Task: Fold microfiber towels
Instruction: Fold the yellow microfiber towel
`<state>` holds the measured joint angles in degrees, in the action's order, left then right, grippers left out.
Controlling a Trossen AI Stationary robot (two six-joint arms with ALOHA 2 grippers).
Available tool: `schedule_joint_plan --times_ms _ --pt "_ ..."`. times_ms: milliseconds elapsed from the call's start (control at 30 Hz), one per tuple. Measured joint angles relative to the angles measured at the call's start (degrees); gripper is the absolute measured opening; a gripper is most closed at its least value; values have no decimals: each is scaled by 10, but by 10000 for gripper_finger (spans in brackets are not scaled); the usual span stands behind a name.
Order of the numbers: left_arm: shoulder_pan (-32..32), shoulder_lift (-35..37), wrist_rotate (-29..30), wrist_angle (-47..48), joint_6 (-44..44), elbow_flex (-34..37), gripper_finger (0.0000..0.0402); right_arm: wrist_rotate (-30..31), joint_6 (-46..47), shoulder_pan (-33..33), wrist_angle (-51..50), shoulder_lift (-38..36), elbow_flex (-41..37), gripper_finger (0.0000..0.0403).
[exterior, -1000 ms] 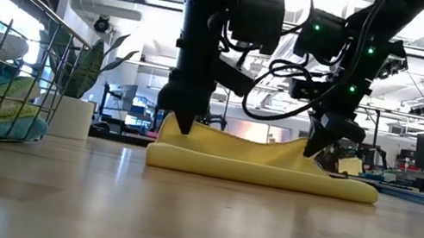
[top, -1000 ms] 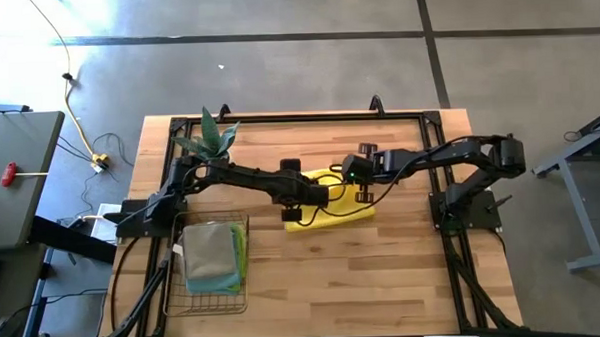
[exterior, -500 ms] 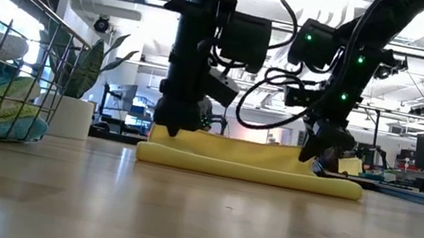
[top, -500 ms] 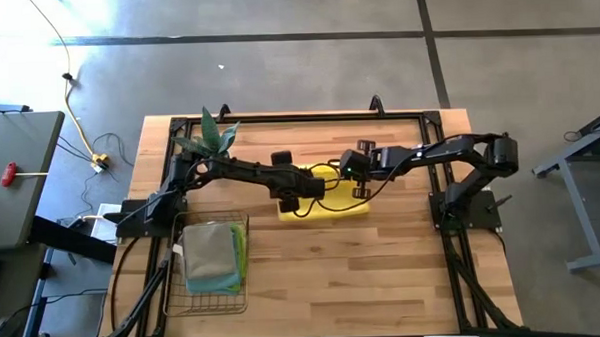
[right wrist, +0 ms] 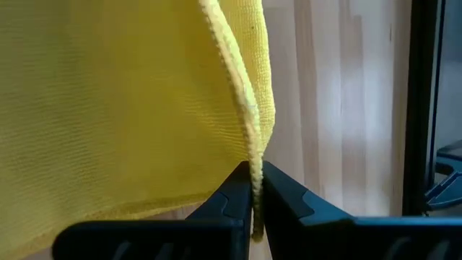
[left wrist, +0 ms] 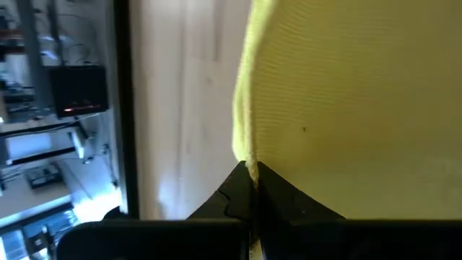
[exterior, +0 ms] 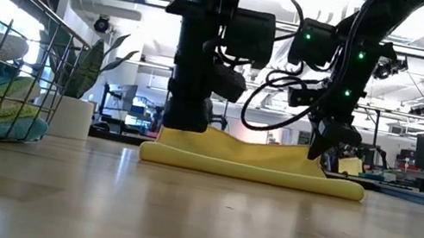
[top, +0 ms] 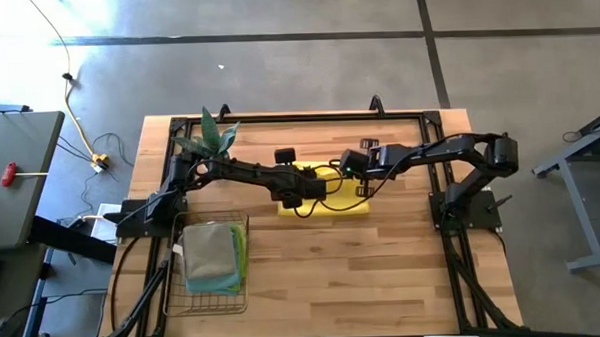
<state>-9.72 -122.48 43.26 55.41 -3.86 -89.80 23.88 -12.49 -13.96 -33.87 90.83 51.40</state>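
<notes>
Yellow microfiber towel [top: 326,196]: lies at mid-worktop, between the two arms, folded into a flat oblong. In the low view [exterior: 252,163] it shows as a thin doubled pad with its upper layer lifted a little at both ends. Fabric fine-ribbed and matte, with a stitched, corded hem visible in both wrist views. Judged light, limp and non-slippery; it will sag wherever unsupported, so the sound holds are the hemmed edges or corners, one per claw, kept level to stop the fold creeping.

Left claw [left wrist: 253,180]: fingers pinched together on the towel's hem, at the towel's end nearer the basket; seen low over the cloth in the low view [exterior: 185,123].

Right claw [right wrist: 254,189]: fingers nearly closed, with the corded hem nipped between them, at the opposite end [exterior: 317,151].

Stored towels [top: 213,256]: a stack of folded cloths, pale grey on top, teal and lime green edges beneath, inside the wire-mesh basket [top: 176,293] at the near left of the worktop.

Potted plant [top: 209,137]: green spiky leaves, white pot, far left corner, well apart from the work.

Worktop [top: 384,276]: pale wood planks, smooth, with a dark metal frame round the edge.
</notes>
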Motion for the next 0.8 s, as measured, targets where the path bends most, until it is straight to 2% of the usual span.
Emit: schedule_joint_plan --times_ms 133,333,500,800 --pt "-6 0 28 -15 -5 0 0 0 -4 -7 15 0 0 19" --pt "-13 0 26 -53 -5 0 0 0 12 -18 17 0 0 19" --pt "-21 0 61 -56 -13 0 0 0 17 -22 14 0 0 19" --pt "-50 -16 28 -63 -50 -1 0 0 20 -23 17 0 0 19"
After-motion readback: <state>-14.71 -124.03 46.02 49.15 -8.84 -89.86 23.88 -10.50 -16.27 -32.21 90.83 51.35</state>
